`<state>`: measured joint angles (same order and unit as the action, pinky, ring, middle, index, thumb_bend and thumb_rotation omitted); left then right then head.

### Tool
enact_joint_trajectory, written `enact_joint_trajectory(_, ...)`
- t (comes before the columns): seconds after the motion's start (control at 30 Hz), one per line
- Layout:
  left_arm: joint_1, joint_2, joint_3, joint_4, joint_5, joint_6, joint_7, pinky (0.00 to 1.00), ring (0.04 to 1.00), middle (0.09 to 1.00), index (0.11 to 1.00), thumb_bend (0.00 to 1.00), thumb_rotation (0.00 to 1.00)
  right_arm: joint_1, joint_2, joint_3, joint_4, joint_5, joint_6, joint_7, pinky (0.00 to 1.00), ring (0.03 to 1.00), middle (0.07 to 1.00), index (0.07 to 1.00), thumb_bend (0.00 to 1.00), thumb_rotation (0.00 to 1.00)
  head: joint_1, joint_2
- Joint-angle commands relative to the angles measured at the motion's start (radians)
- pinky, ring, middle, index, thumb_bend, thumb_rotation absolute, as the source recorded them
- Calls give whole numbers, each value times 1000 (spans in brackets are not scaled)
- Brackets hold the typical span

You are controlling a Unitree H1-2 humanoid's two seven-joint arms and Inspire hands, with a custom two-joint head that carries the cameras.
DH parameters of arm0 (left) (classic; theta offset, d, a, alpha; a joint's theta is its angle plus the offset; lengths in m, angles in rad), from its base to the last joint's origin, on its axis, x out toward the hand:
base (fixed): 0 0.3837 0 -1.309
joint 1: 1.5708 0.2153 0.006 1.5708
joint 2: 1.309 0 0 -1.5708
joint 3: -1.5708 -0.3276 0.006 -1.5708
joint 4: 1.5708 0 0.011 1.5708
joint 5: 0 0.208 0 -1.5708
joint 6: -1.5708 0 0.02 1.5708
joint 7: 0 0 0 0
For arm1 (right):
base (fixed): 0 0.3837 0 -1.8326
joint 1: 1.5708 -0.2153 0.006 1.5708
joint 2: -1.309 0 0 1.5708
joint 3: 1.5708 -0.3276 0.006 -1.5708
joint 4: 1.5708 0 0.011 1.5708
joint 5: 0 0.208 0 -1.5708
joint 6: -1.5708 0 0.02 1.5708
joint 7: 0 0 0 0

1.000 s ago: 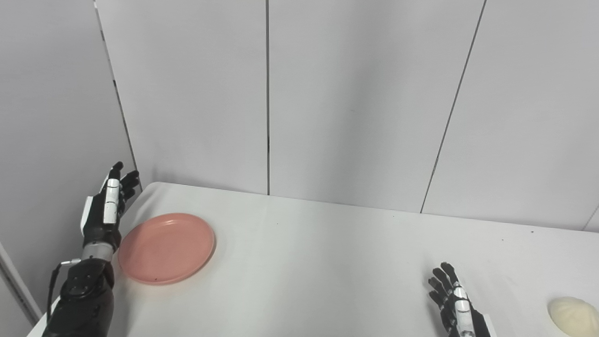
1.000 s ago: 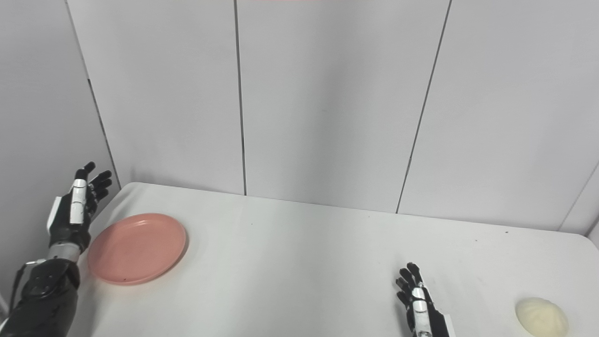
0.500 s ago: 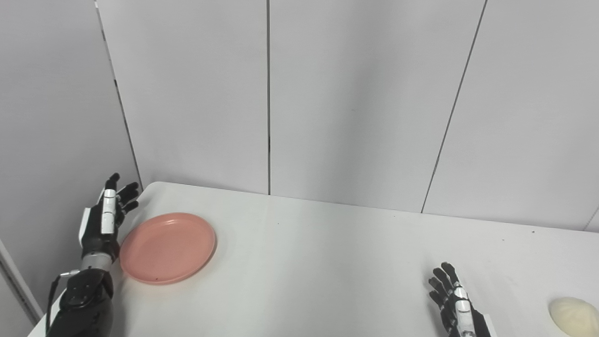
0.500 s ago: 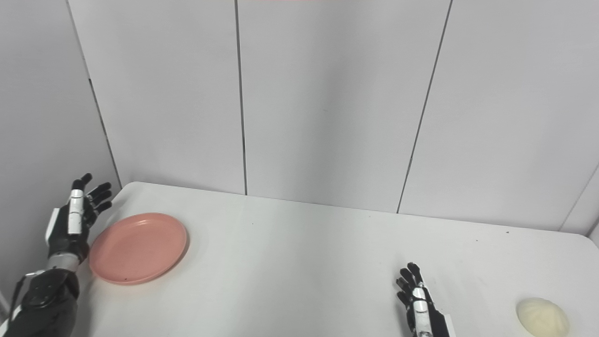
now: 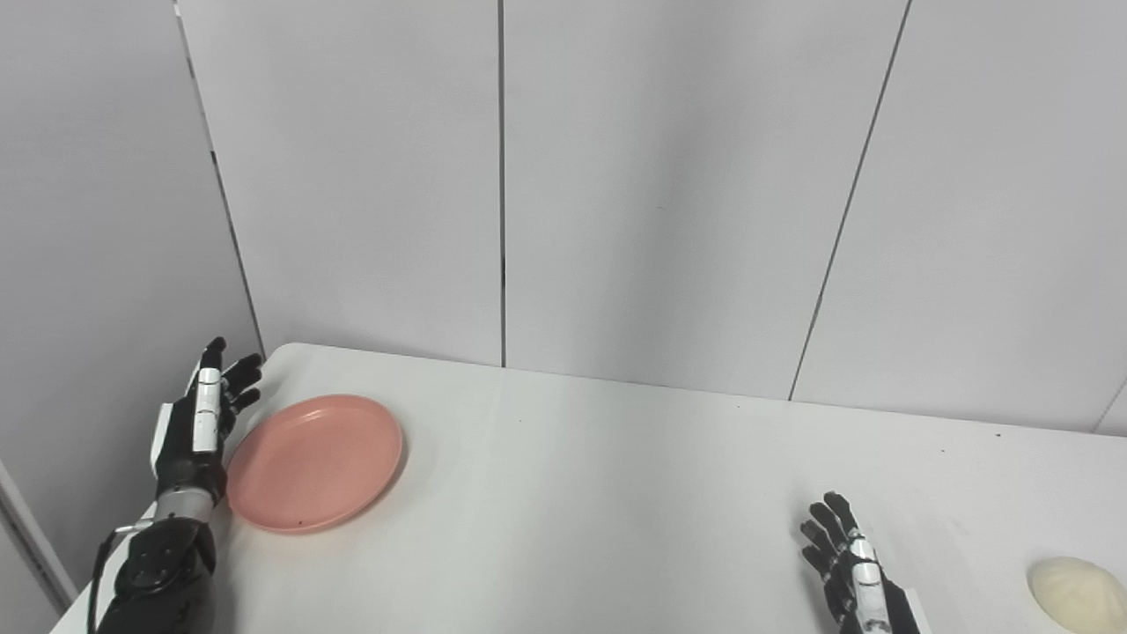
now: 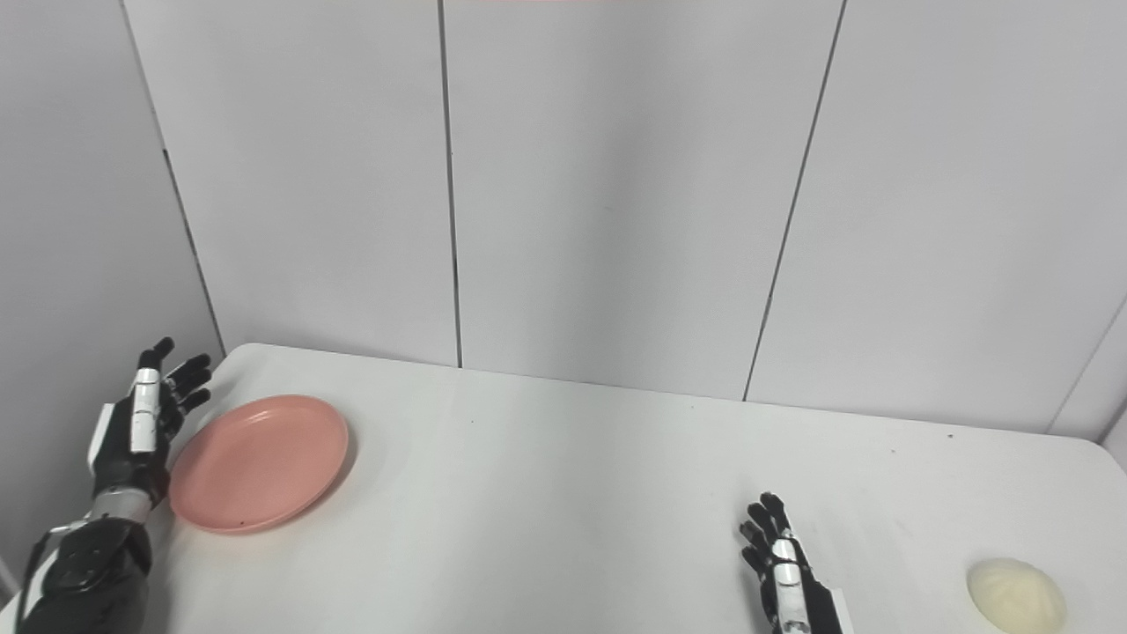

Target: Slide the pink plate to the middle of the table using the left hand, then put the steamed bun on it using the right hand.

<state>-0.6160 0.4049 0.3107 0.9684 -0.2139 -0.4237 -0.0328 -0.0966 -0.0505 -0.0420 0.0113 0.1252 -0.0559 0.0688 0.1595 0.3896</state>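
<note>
A pink plate (image 5: 314,462) lies on the white table (image 5: 599,493) near its left edge; it also shows in the right eye view (image 6: 259,462). My left hand (image 5: 195,421) is open, fingers spread and pointing up, right beside the plate's left rim; whether it touches the rim I cannot tell. A pale steamed bun (image 5: 1078,593) lies at the front right of the table. My right hand (image 5: 850,571) is open and empty, low over the table, left of the bun and apart from it.
Grey wall panels (image 5: 651,176) stand along the table's far edge and at the left. The table's left edge runs just under my left arm.
My left hand has come down and closer to the plate's left rim. The plate looks shifted very slightly; the view shifted slightly too. The right hand and bun stayed put.
</note>
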Motion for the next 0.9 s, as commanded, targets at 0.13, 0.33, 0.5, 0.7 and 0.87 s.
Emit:
enact_joint_trajectory(0.13, -25, 31, 2, -18, 0, -25, 8, 815, 841, 793, 929, 809, 1000, 34, -1, -1, 46, 10, -11, 10, 947, 926, 942, 947, 514, 1000, 4, 0)
enact_joint_trajectory(0.33, -28, 35, 5, -20, -9, -28, -4, 831, 836, 801, 932, 784, 1000, 33, -1, 2, 49, 6, -18, 8, 951, 926, 944, 952, 508, 1000, -1, 0)
enact_joint_trajectory(0.5, -17, 34, 1, -39, -3, -14, -4, 814, 844, 803, 940, 807, 1000, 36, 0, 2, 42, 0, -12, 3, 949, 923, 940, 951, 509, 1000, -2, 3)
enact_joint_trajectory(0.7, 4, 21, -7, -74, 3, 0, 1, 819, 834, 787, 936, 803, 991, 40, -1, 0, 38, 0, -10, 3, 940, 919, 939, 947, 524, 1000, -4, 9)
enact_joint_trajectory(0.87, 14, 10, -13, -84, 0, 8, 1, 835, 840, 788, 930, 802, 971, 40, -3, -2, 42, 0, -16, 4, 933, 917, 936, 946, 535, 1000, -5, 11)
